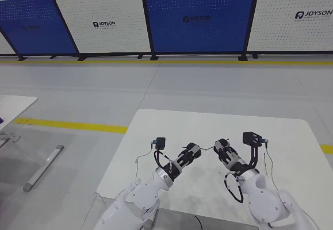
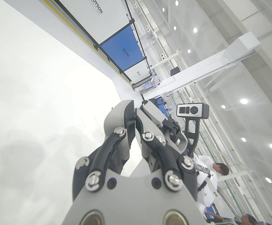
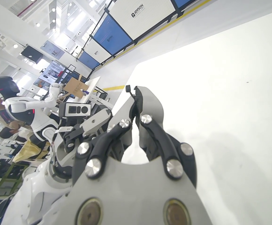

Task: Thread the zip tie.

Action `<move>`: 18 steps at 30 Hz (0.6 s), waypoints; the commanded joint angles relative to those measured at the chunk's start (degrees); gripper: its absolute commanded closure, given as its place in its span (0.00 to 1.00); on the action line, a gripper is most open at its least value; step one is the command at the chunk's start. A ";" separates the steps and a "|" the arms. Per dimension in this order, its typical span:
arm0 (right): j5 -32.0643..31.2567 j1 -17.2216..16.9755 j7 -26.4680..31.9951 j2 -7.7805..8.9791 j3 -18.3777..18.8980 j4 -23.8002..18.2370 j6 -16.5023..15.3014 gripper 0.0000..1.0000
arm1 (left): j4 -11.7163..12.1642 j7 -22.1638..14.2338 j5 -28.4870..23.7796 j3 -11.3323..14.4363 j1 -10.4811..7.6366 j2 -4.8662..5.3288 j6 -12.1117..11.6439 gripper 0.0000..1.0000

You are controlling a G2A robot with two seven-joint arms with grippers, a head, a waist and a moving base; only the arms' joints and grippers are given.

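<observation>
A: Of the zip tie (image 3: 128, 88), a black head and some thin strap poke past the right gripper (image 3: 134, 97); part of the strap is buried between the pads (image 3: 138, 100).
B: From the top view it's a thin black line between the grippers, and both arms (image 1: 150, 195) run off-frame toward six o'clock.

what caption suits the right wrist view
Right gripper shut on a thin black plastic zip tie, head poking past its tip, over the white table

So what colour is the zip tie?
Black zip tie, pinched in the right gripper; clearest in the right wrist view.
</observation>
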 commanded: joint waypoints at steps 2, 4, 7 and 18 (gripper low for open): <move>0.55 0.15 0.14 -0.18 0.01 0.16 -0.07 1.00 | 0.00 0.00 0.00 0.00 0.00 0.00 0.00 1.00; 0.92 0.04 -0.28 -0.27 0.43 -0.11 0.01 1.00 | 0.00 0.00 0.00 0.00 0.00 0.00 0.00 1.00; 1.50 -0.55 -0.62 -0.29 1.44 -0.86 -0.18 1.00 | 0.00 0.00 0.00 0.00 0.00 0.00 0.00 1.00; 0.25 -1.27 0.19 -0.55 1.72 -0.96 -0.24 1.00 | 0.00 0.00 0.00 0.00 0.00 0.00 0.00 1.00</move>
